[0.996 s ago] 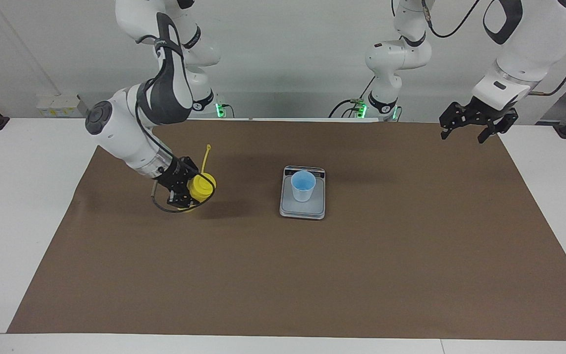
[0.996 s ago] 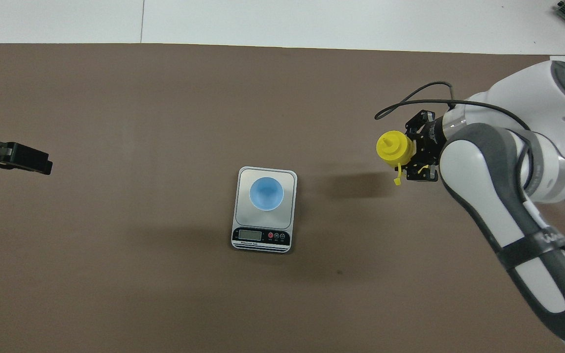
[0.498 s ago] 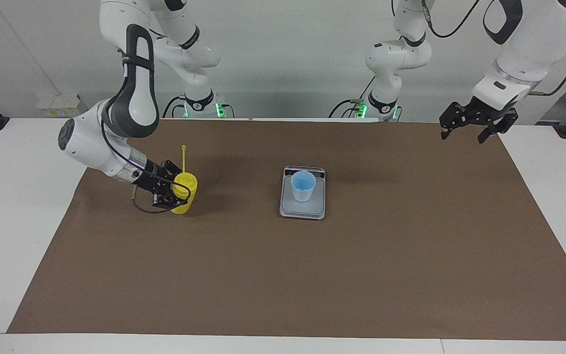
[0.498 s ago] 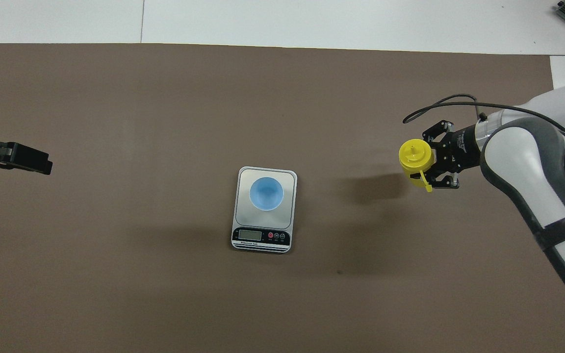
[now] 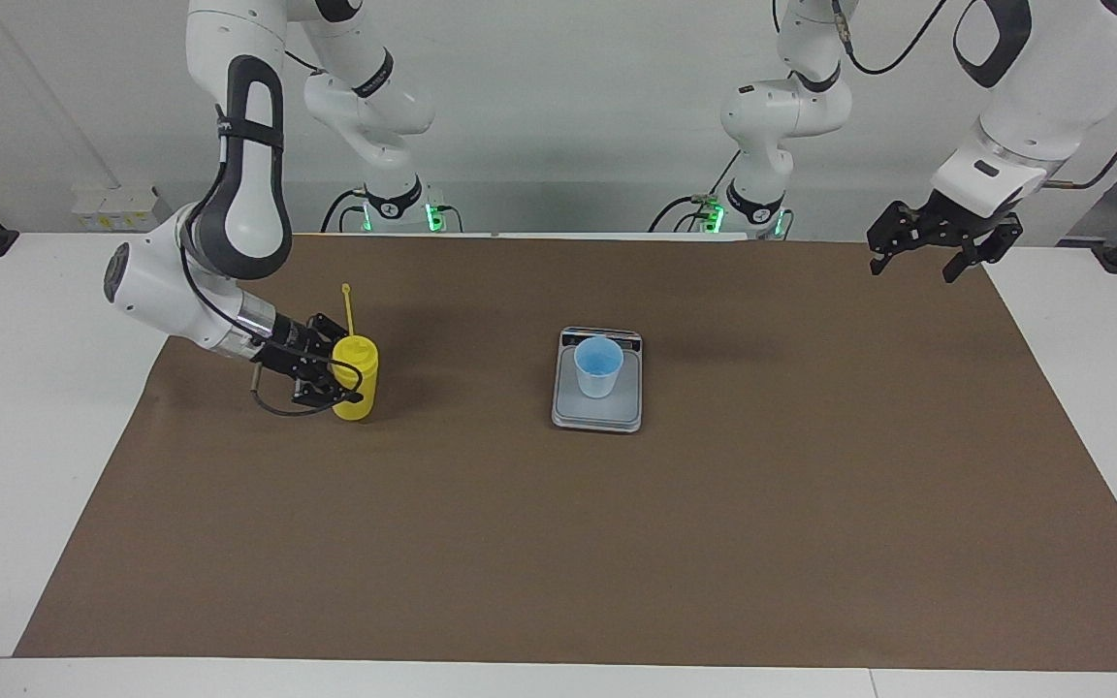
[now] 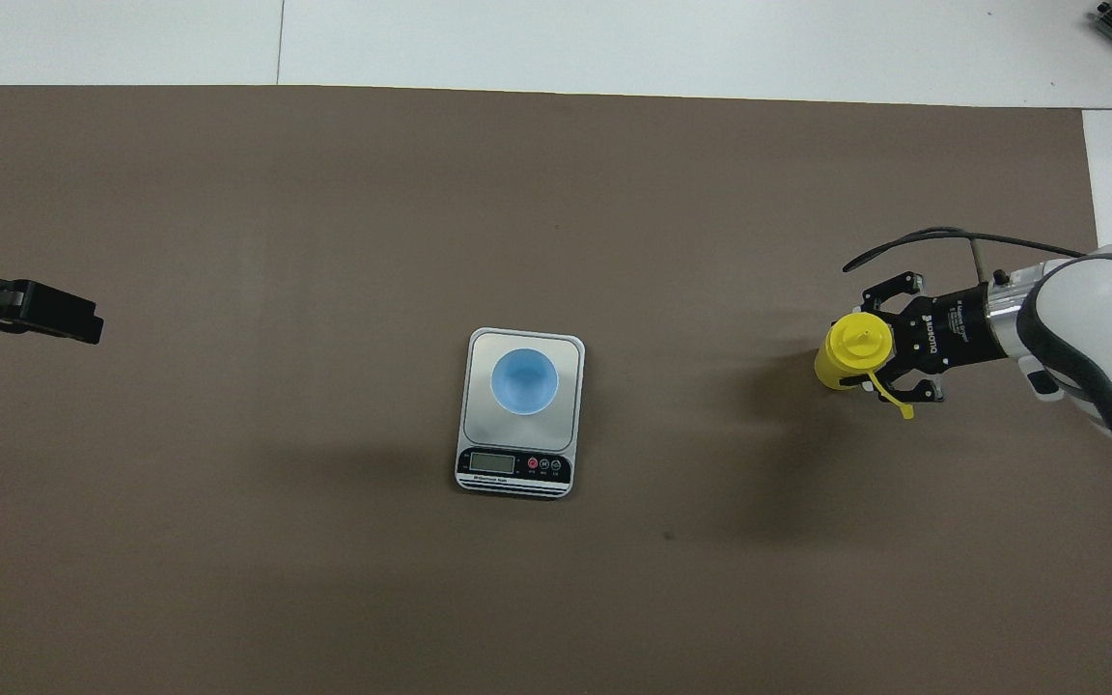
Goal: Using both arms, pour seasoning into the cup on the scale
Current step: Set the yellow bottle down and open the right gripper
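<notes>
The yellow seasoning bottle [image 5: 357,383] stands upright on the brown mat toward the right arm's end of the table, its cap strap [image 5: 348,308] sticking up. My right gripper [image 5: 337,372] reaches in at a slant from above and is around the bottle [image 6: 850,346]. The light-blue cup [image 5: 598,366] sits on the pale plate of the grey scale [image 5: 597,417] at mid-table, its display strip [image 6: 514,465] on the robots' side. My left gripper [image 5: 912,269] waits open and empty in the air over the mat's left side.
The brown mat [image 5: 558,543] covers most of the white table [image 5: 25,407]. Apart from the scale and the bottle, only bare mat shows. Both arm bases stand at the table's robot edge.
The right arm swung the bottle away from the scale toward its own end of the table, brought it upright and lowered it onto the mat. The left arm stayed still.
</notes>
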Tool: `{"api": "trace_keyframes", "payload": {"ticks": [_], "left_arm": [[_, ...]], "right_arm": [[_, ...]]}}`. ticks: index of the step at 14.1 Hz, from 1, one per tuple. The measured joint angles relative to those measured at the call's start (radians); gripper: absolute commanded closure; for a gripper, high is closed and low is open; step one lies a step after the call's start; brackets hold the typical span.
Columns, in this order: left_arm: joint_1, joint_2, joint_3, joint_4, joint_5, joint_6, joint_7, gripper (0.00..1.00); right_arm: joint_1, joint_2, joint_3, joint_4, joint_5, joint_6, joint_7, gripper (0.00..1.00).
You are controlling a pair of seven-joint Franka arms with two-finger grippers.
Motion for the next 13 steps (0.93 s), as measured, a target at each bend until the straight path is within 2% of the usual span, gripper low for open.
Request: {"api": "trace_keyframes", "payload": {"ticks": [4,10,13], "left_arm": [[0.0,0.0,0.0,0.0,0.0,0.0,0.0,0.0],[0.0,0.0,0.0,0.0,0.0,0.0,0.0,0.0],[0.0,0.0,0.001,0.0,0.0,0.001,0.0,0.0]], "right_arm": [[-0.005,-0.025,-0.005,0.006,-0.047,0.001,-0.003,0.0],[0.001,-0.125,0.001,0.042,-0.265,0.002,-0.039,0.0],[0.055,-0.177,0.007,0.05,-0.384,0.0,-0.088,0.0]]}}
